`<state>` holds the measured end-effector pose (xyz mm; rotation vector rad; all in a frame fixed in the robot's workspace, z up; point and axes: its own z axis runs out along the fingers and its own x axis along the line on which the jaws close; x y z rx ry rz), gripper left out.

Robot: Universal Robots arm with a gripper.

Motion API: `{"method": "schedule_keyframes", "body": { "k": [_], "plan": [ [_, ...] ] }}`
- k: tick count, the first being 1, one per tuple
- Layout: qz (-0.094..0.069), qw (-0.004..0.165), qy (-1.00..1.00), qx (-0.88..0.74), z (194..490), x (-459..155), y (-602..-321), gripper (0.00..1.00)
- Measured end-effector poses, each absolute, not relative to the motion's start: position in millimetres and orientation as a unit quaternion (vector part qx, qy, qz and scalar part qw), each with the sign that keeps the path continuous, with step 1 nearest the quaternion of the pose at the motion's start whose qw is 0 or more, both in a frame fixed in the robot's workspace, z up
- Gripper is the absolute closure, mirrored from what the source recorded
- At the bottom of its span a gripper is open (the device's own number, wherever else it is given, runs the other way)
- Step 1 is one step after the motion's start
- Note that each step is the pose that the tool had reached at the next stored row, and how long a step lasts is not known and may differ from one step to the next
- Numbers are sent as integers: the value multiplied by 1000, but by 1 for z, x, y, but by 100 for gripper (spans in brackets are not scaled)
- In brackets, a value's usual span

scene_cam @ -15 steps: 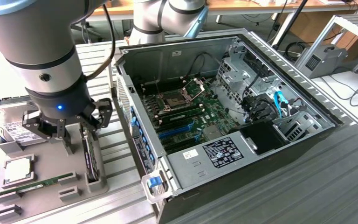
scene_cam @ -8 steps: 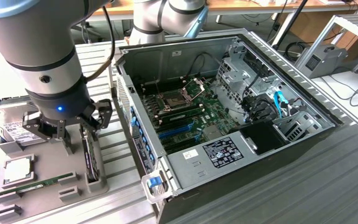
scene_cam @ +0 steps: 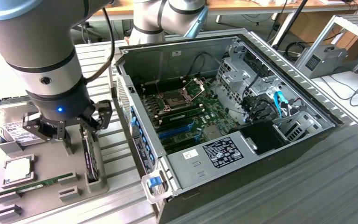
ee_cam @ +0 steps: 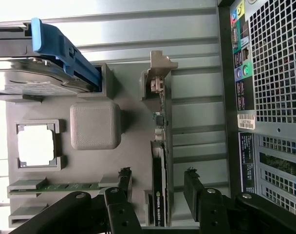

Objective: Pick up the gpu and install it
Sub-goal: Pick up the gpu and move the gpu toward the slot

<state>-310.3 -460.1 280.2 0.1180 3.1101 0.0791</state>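
The gpu [scene_cam: 92, 161] is a slim black card standing on edge in a slot of the grey parts tray [scene_cam: 48, 156], at the exterior view's left. In the wrist view the gpu [ee_cam: 159, 165] runs edge-on, with its silver bracket [ee_cam: 157, 73] at the far end. My gripper [scene_cam: 82, 138] hangs low over the tray at the card's near end. It is open, and its two black fingers [ee_cam: 123, 181] straddle the card with a gap on both sides. Nothing is held by the gripper [ee_cam: 157, 182].
The open computer case [scene_cam: 166, 186] lies at the exterior view's right, with blue slots [scene_cam: 179, 133] on the motherboard. The tray [ee_cam: 133, 122] also carries a hard drive [scene_cam: 8, 123], a processor [scene_cam: 18, 170] and a green memory stick [scene_cam: 36, 184]. The case's rear panel [ee_cam: 269, 97] is close beside the tray.
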Motion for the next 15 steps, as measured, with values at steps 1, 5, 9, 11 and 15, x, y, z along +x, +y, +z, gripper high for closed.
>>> {"method": "schedule_keyframes", "body": {
  "k": [1, 5, 9, 11, 15],
  "plan": [
    [25, 14, 999, 38, 280, -310, -460, 44],
    [25, 14, 999, 38, 279, -311, -460, 44],
    [25, 14, 999, 38, 278, -311, -460, 44],
    [25, 14, 999, 38, 277, -311, -460, 44],
    [25, 14, 999, 38, 276, -311, -460, 44]
  ]
}}
